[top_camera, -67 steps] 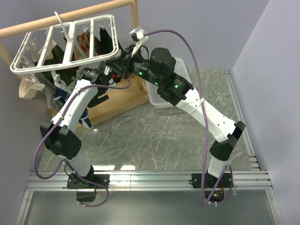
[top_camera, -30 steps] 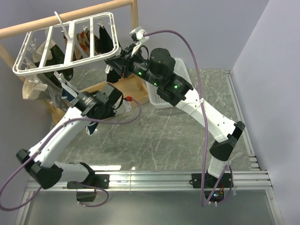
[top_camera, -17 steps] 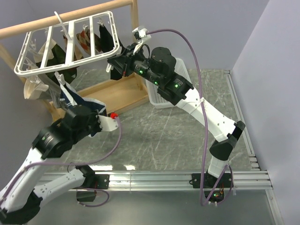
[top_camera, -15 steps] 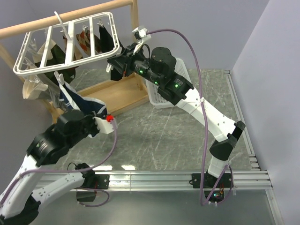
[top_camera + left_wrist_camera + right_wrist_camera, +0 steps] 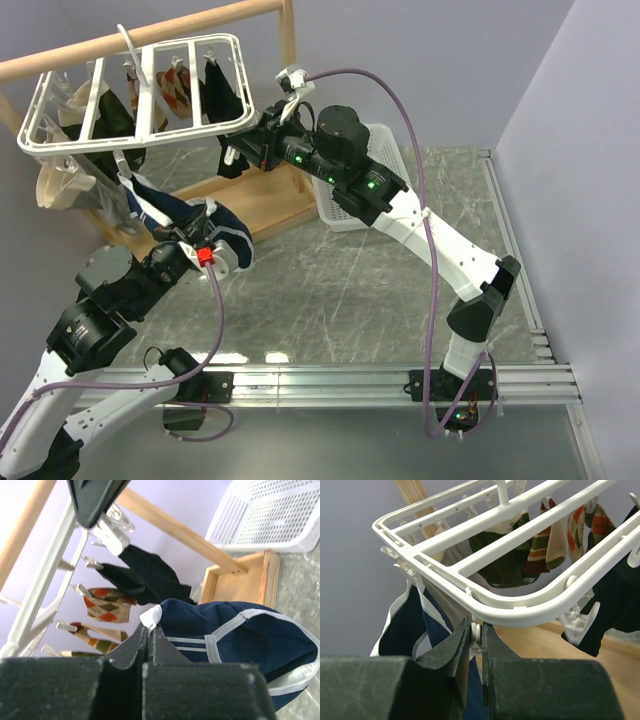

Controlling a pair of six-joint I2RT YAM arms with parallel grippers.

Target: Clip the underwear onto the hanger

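The navy underwear [image 5: 228,243] with white trim stretches from under the near rail of the white grid hanger [image 5: 130,95] down to my left gripper [image 5: 192,232]. In the left wrist view that gripper [image 5: 150,626] is shut on a white-trimmed edge of the underwear [image 5: 240,640]. My right gripper [image 5: 235,152] sits at the hanger's near right corner. In the right wrist view it [image 5: 476,632] is shut on a small white clip [image 5: 477,631] hanging under the hanger's rim [image 5: 530,611]. Part of the underwear [image 5: 410,625] hangs just left of it.
The hanger hangs from a wooden rail [image 5: 150,35] whose wooden base [image 5: 262,198] lies on the table. A white basket [image 5: 352,208] stands behind the right arm. Black garments [image 5: 218,90], argyle socks [image 5: 107,605] and a beige cloth [image 5: 55,185] hang from other clips.
My left arm has risen, lifting the underwear up towards the hanger. The hanger has tipped a little. My right gripper has stayed at the corner clip.
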